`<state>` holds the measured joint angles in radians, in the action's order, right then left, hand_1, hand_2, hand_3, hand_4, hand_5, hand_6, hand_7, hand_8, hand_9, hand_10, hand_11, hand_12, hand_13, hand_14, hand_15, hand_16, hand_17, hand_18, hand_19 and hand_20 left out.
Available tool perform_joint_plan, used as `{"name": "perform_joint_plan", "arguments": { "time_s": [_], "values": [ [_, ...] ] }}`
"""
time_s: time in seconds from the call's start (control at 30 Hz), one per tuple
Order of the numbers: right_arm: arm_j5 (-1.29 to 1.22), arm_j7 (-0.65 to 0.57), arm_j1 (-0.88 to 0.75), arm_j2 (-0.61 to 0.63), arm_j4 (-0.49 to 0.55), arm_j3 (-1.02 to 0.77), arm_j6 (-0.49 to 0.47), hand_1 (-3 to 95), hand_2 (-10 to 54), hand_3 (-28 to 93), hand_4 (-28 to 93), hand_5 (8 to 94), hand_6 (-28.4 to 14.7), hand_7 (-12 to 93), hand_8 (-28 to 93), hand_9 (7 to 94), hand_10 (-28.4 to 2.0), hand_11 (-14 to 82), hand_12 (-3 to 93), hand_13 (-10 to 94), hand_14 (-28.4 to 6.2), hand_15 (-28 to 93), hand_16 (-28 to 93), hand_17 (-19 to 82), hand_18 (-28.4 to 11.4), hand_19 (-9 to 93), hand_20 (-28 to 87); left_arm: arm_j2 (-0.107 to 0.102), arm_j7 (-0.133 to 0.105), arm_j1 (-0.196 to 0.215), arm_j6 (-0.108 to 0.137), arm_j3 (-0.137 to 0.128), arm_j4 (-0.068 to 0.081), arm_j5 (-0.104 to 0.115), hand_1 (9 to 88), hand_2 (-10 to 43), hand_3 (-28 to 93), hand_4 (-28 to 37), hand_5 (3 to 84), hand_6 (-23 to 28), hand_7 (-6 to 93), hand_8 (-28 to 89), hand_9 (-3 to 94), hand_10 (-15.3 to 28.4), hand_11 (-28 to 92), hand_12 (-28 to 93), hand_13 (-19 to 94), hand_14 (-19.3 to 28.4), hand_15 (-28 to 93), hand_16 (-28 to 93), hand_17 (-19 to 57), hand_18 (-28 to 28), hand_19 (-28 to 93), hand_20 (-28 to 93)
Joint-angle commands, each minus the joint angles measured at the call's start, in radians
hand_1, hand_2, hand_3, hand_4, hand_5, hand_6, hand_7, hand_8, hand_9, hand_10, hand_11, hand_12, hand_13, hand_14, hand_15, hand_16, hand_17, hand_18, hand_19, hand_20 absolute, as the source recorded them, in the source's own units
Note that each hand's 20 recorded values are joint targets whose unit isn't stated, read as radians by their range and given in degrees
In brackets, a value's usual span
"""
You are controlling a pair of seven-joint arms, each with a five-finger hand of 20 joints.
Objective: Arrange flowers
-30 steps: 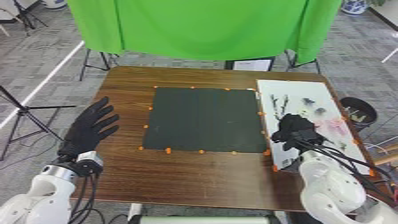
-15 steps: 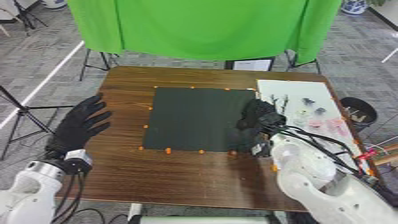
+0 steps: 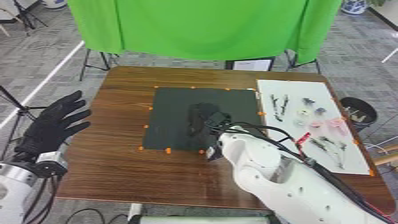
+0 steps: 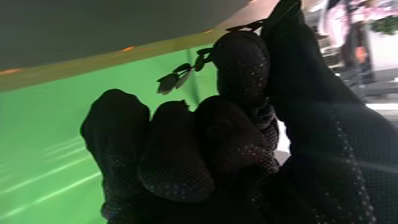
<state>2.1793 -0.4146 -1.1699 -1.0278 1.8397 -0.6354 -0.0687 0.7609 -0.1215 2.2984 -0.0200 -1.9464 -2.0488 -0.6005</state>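
Placing a dark leafy sprig (image 4: 173,80), likely; right hand (image 3: 210,114) pinches it over the dark mat (image 3: 169,107). Other flowers (image 3: 335,121) lie on the white board (image 3: 284,87), right. Left hand (image 3: 51,125) spread at left. Next: lower sprig, align, let go.

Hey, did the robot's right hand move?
Yes, the right hand moved left, from over the white sheet to over the black mat.

Lies open between left hand (image 3: 46,124) and black mat (image 3: 171,127); is blocked mid-mat by right hand (image 3: 208,118), at the near right corner by its arm (image 3: 253,162), farther right by flowers (image 3: 335,122).
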Motion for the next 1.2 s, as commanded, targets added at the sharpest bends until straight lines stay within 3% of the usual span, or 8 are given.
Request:
{"name": "perform_joint_plan", "arguments": {
  "time_s": [0.03, 0.3, 0.6, 0.87, 1.2],
  "values": [
    [0.049, 0.036, 0.028, -0.114, -0.07, 0.059, -0.028, 37.5, -9.5, 91, -10, 74.3, -2.7, 57, 26, 84.1, -7.4, 74.4, 41.7, 83, -5.6, 87, 31, 59, -17.3, 93, 81, 0.02, -0.018, -0.006, -0.007, 0.04, 0.006, 0.021, 26.0, -9.1, 69, -28.3, 21.0, 3.6, 20.6, -11, 15.2, 10.0, 20, 19, 12, 13.1, 30, 1, -11.6, 19.9, 39, 10],
    [0.074, 0.043, 0.052, -0.199, -0.166, 0.105, -0.019, 37.6, -9.5, 91, -10, 74.4, -2.7, 56, 26, 84.1, -7.2, 74.3, 41.9, 83, -5.6, 87, 31, 59, -17.3, 93, 81, 0.022, -0.024, -0.043, -0.007, 0.089, 0.014, 0.008, 25.9, -9.3, 69, -28.3, 20.9, 3.6, 20.5, -11, 15.2, 9.9, 19, 19, 12, 13.1, 30, 1, -11.6, 19.9, 39, 10],
    [0.096, 0.086, 0.085, -0.254, -0.251, 0.145, 0.024, 37.9, -9.5, 90, -11, 74.4, -2.5, 56, 26, 83.9, -7.1, 74.1, 42.1, 83, -5.4, 87, 31, 59, -17.2, 93, 81, 0.003, -0.018, -0.106, -0.014, 0.149, 0.033, -0.006, 26.0, -9.2, 69, -28.3, 20.9, 3.6, 20.3, -11, 15.2, 9.9, 19, 19, 12, 13.0, 29, 1, -11.5, 19.9, 39, 10],
    [0.106, 0.081, 0.109, -0.261, -0.296, 0.146, 0.055, 38.4, -9.5, 90, -13, 73.9, -2.3, 56, 25, 83.6, -7.0, 73.7, 42.4, 83, -5.4, 87, 32, 59, -17.1, 93, 80, 0.006, -0.022, -0.116, -0.012, 0.156, 0.036, -0.011, 26.0, -9.2, 69, -28.3, 20.9, 3.5, 20.4, -11, 15.2, 9.8, 19, 20, 12, 13.1, 29, 1, -11.6, 19.9, 39, 10],
    [0.127, 0.108, 0.114, -0.248, -0.317, 0.132, 0.024, 38.5, -9.5, 90, -13, 73.9, -2.3, 56, 25, 83.3, -6.9, 73.5, 42.4, 82, -5.6, 86, 32, 59, -17.2, 93, 80, 0.007, -0.024, -0.115, -0.012, 0.157, 0.037, -0.011, 26.0, -9.2, 69, -28.3, 20.8, 3.5, 20.2, -11, 15.2, 9.8, 19, 20, 12, 13.1, 29, 1, -11.6, 19.9, 39, 10]
  ]
}}
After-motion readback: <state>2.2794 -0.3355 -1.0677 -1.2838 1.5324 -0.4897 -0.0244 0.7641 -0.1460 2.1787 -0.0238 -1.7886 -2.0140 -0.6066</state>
